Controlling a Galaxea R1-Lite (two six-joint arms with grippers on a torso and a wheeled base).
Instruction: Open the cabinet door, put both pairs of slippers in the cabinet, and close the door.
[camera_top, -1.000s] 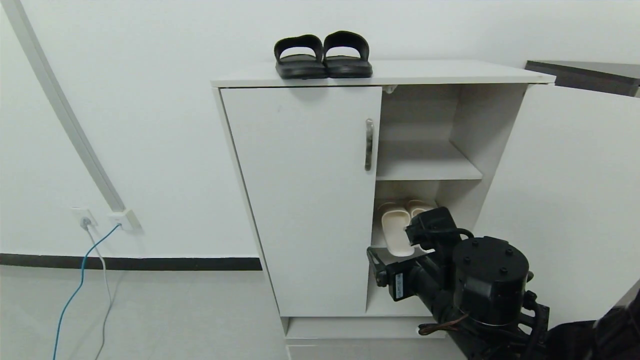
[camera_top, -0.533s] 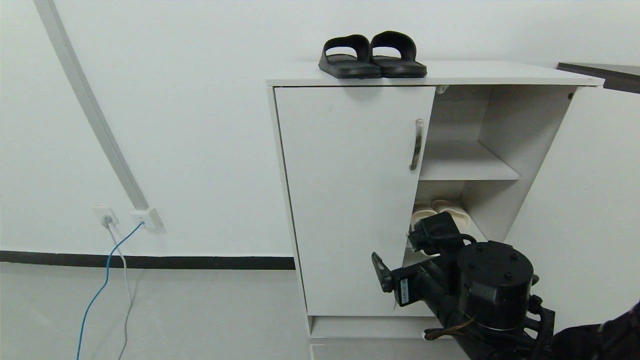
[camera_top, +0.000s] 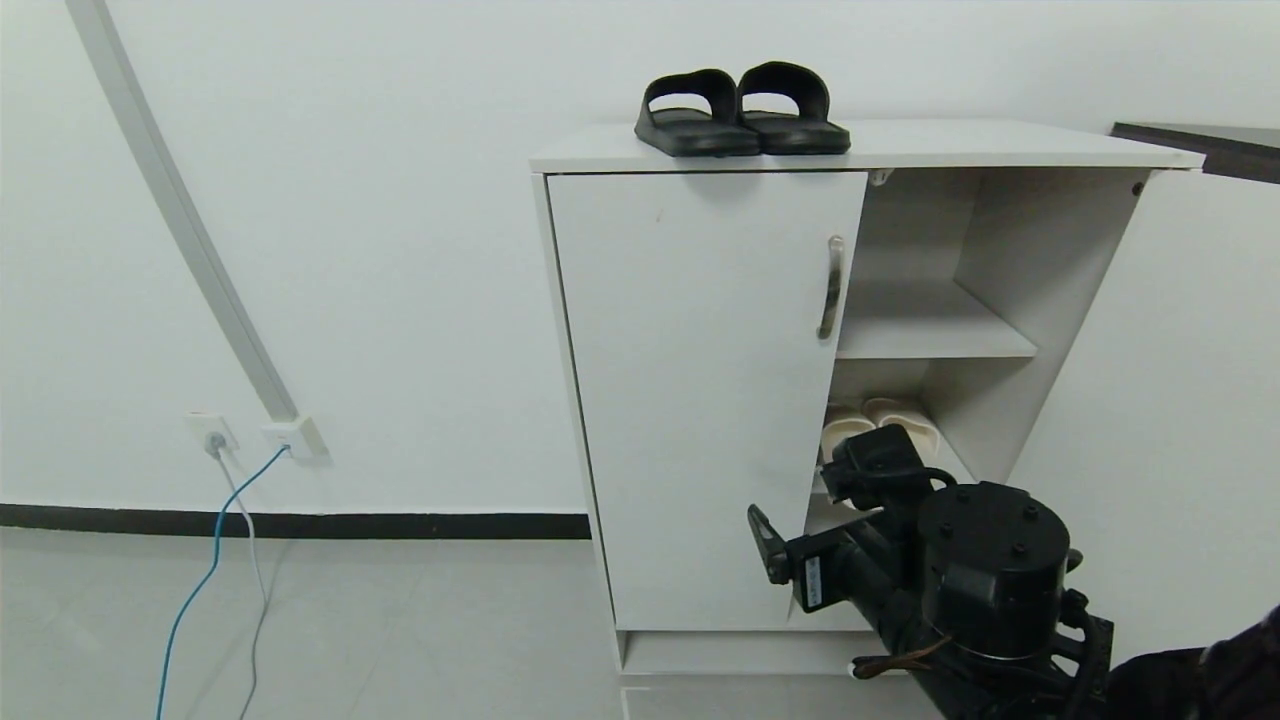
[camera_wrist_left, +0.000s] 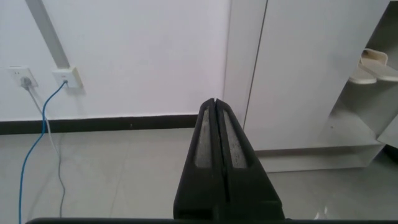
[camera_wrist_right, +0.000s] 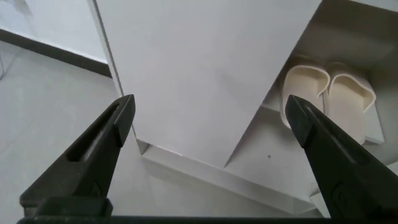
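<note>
**shelf_lurker:** where's your rig at with the shoe cabinet job? And what are the claws doing?

**me:** I'm parked right in front of the cabinet (camera_top: 1000, 148). On my head cam the right-hand door (camera_top: 1180, 400) is swung wide open. The left-hand door (camera_top: 700, 400) is shut, with its metal handle (camera_top: 830, 288) on the inner edge. The beige slippers (camera_top: 900, 418) are inside, side by side on the second shelf down in the open half. My right arm covers their near ends from the head cam. The black slippers (camera_top: 742, 112) are up on the cabinet top, touching each other, right above the shut door

**shelf_lurker:** so one pair in, one pair out. Grippers?

**me:** yep. The right gripper (camera_wrist_right: 209, 102) is spread wide and carrying nothing. It's low in front of the cabinet, facing the lower part of the shut door. On its wrist cam I can see the beige pair on their shelf, just past that door's edge. The left gripper (camera_wrist_left: 215, 109) is pinched fully together, fingers pressed flat against each other, also carrying nothing. It points at the wall (camera_wrist_left: 137, 56) and floor (camera_wrist_left: 112, 174) beside the cabinet, well apart from both pairs. The wall sockets (camera_wrist_left: 46, 78) and a blue cable (camera_wrist_left: 34, 143) are off to that side
</note>
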